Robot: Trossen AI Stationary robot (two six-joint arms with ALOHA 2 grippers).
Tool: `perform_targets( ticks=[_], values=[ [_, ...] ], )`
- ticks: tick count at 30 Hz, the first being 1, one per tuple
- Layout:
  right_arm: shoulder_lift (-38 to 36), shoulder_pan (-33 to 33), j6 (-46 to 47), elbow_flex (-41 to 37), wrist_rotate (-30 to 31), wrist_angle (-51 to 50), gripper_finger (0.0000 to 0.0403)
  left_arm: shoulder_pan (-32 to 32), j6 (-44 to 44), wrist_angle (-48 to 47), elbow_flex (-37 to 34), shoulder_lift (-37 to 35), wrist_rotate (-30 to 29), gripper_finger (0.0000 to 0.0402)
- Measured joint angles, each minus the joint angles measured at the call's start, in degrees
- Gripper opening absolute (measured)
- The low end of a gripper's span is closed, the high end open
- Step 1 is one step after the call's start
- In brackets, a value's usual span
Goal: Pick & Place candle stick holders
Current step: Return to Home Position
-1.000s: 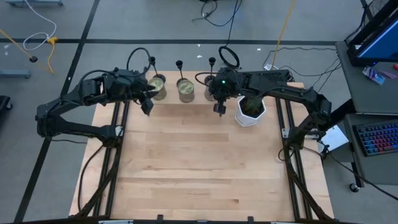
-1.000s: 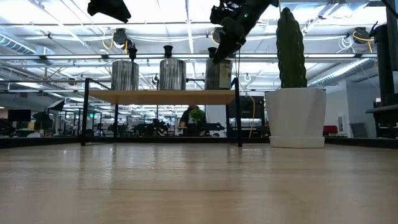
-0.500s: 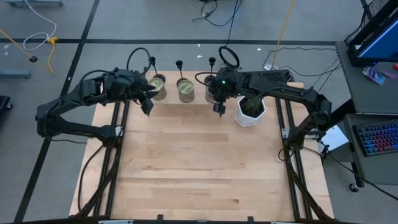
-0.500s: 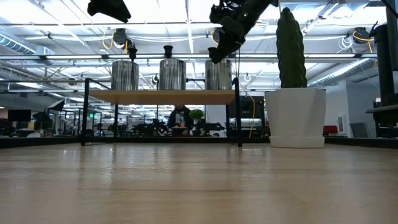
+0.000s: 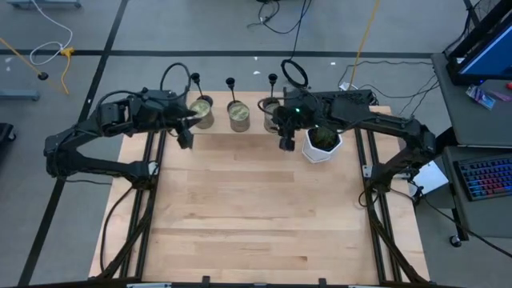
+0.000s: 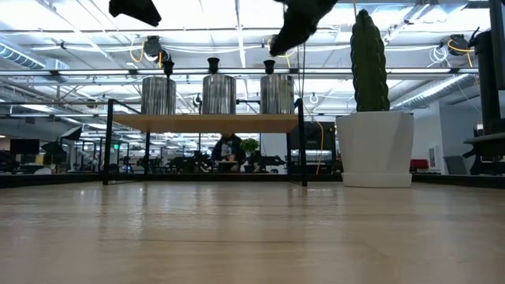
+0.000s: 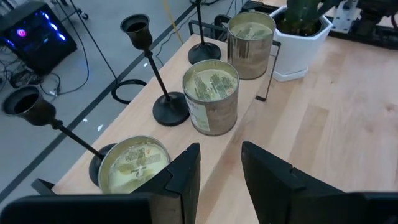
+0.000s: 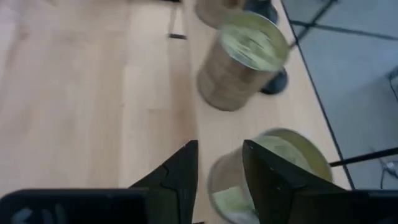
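Three black candle stick holders [image 5: 230,82] stand on their round bases on a raised shelf [image 6: 205,123] at the table's far edge. Each stands behind a greenish-gold jar [image 5: 238,114]. In the left wrist view the middle holder [image 7: 149,59] rests on its base [image 7: 170,109], with another holder [image 7: 28,107] nearer and a third one's base [image 7: 204,50] farther off. My left gripper [image 7: 219,180] is open and empty in the air in front of the left jar [image 7: 133,163]. My right gripper [image 8: 217,180] is open and empty above the right jar [image 8: 268,167].
A white pot with a green cactus [image 5: 322,141] stands on the table just right of my right gripper [image 5: 286,144]. The three jars [image 6: 218,95] stand in a row on the shelf. Bare wooden table [image 5: 256,216] lies toward the near edge.
My right gripper has risen. It has opened and is empty. The holders and jars have not moved.
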Motion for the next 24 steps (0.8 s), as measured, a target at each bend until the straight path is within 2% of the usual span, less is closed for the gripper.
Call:
perform_targets(
  ticks=[6,11,16,24],
  values=[
    [-4.98,3.9,3.04,0.02,0.01,-4.07,0.0109,-0.8,1.04,-0.25,-0.99,-4.17,0.0,0.0124],
    [-10.02,7.63,6.89,-4.16,0.0,-6.2,0.0106,-1.99,-0.07,3.19,-10.12,-11.78,-0.02,0.0124],
    [-17.89,11.46,10.09,-14.1,0.01,-1.65,0.0105,-2.21,-1.45,8.97,-21.81,-20.86,0.02,0.0124],
    [-34.68,15.69,12.23,-37.03,0.0,18.56,0.0105,-2.21,-1.78,20.49,-36.29,-35.73,0.04,0.0124]
  ],
)
